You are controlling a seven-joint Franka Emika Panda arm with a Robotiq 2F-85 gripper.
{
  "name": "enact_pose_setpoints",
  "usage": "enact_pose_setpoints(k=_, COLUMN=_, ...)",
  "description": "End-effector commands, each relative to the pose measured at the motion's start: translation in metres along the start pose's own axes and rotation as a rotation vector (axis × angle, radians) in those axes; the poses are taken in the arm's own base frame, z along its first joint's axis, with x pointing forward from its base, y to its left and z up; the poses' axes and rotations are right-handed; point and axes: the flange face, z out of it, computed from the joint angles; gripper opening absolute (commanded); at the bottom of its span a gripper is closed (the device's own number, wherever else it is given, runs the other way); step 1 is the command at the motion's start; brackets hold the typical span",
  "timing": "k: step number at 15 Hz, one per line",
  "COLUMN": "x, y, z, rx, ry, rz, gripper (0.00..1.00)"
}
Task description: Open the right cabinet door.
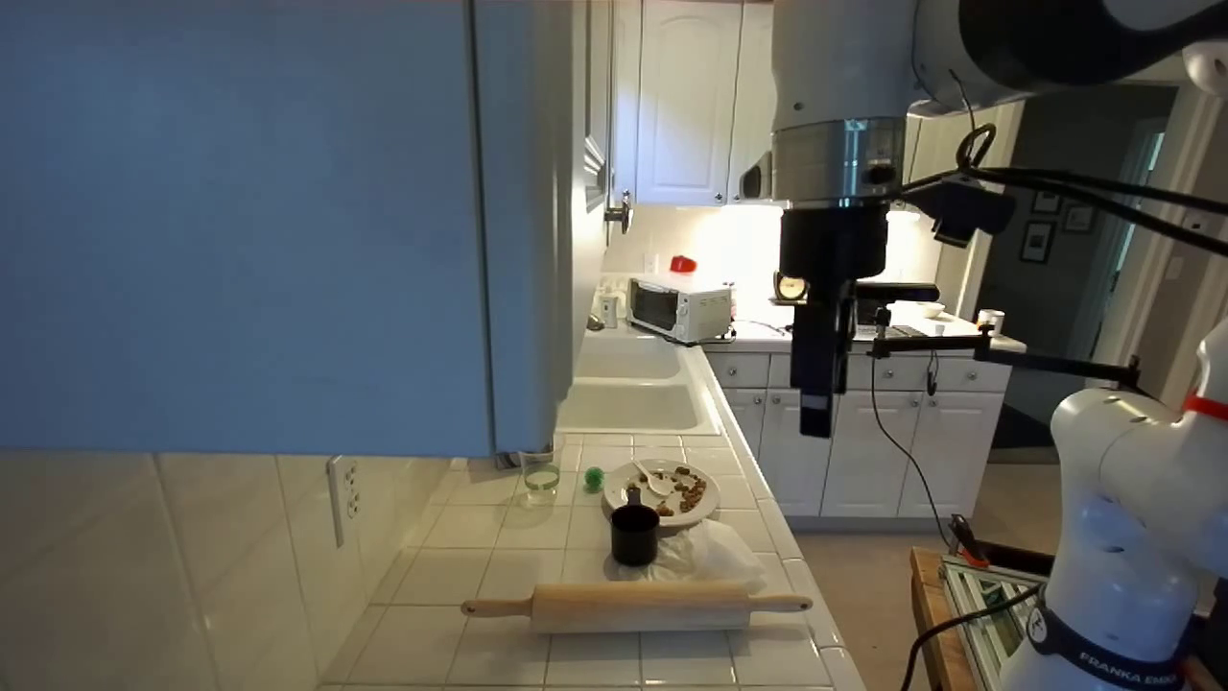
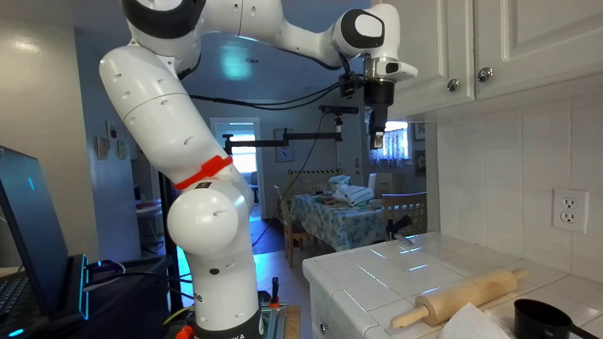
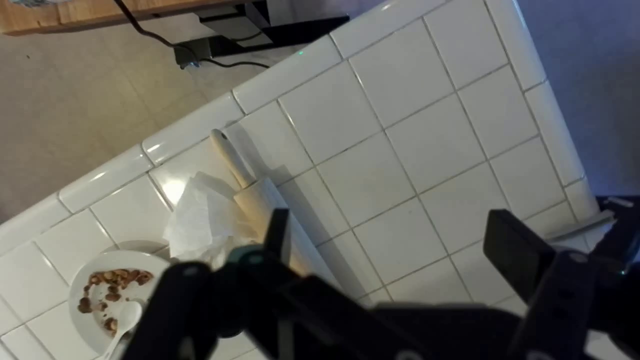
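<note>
Black base band [image 1: 1113,660] is reading "FRANKA" btw, and the gripper [image 3: 390,237] is just hanging there, 2 fingers [image 3: 515,250] sitting wide apart.

In an exterior view we see the rolling pin [image 1: 641,608] on the counter [image 1: 595,662], before the cup [image 1: 634,537]; behind come the plate [image 1: 711,493] (a spoon [image 1: 657,484] on it), the sink [image 1: 628,407] and the toaster oven [image 1: 706,315]. The right cabinet door [image 2: 541,37] hangs above the counter.
</note>
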Motion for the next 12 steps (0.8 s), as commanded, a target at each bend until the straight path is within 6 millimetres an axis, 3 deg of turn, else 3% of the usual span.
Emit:
enact_pose_setpoints(k=1, x=-0.002, y=0.018, z=-0.035, rx=0.019, ry=0.114, rz=0.135, gripper=1.0)
enact_pose_setpoints(k=9, x=-0.02, y=0.053, z=-0.087, rx=0.112, ry=0.35, rz=0.438, gripper=1.0)
enact_pose_setpoints(k=12, x=-0.02, y=0.062, z=-0.102, rx=0.102, ry=0.435, rz=0.375, gripper=1.0)
